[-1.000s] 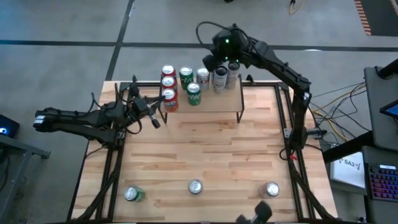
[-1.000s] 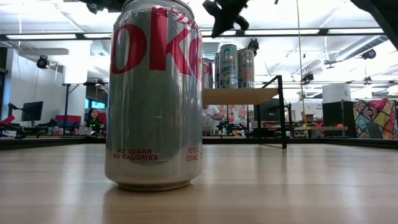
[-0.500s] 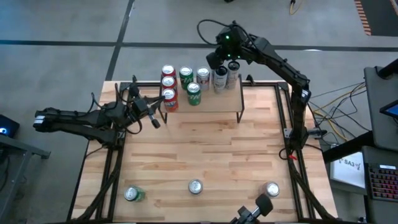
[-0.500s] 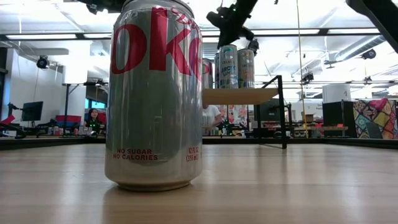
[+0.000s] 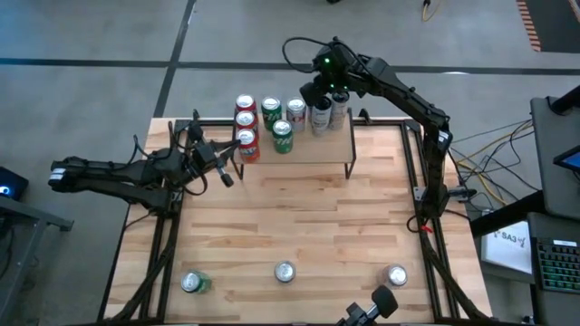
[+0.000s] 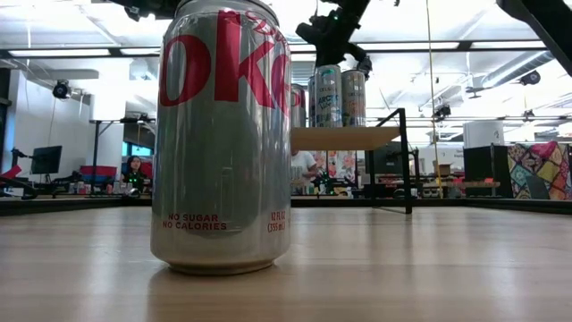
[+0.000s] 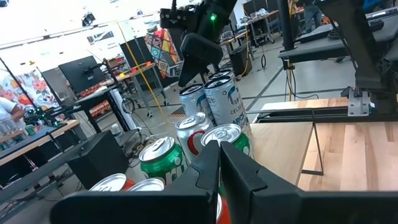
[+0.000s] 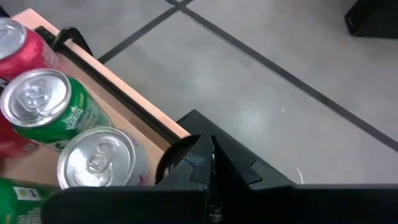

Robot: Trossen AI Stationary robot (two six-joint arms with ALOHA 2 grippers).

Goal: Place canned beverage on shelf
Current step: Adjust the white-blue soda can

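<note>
Right gripper (image 5: 313,93) closed, seemingly above shelf (image 5: 317,149) rear edge.

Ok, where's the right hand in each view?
High view: right hand, shut, above the shelf's back right corner.
Low view: the hand is at top centre, over the tall pale cans.
Left wrist view: the hand is far off, above those cans.
Right wrist view: the hand fills the picture's lower middle.
Shared landmark: the tall pale cans.
</note>
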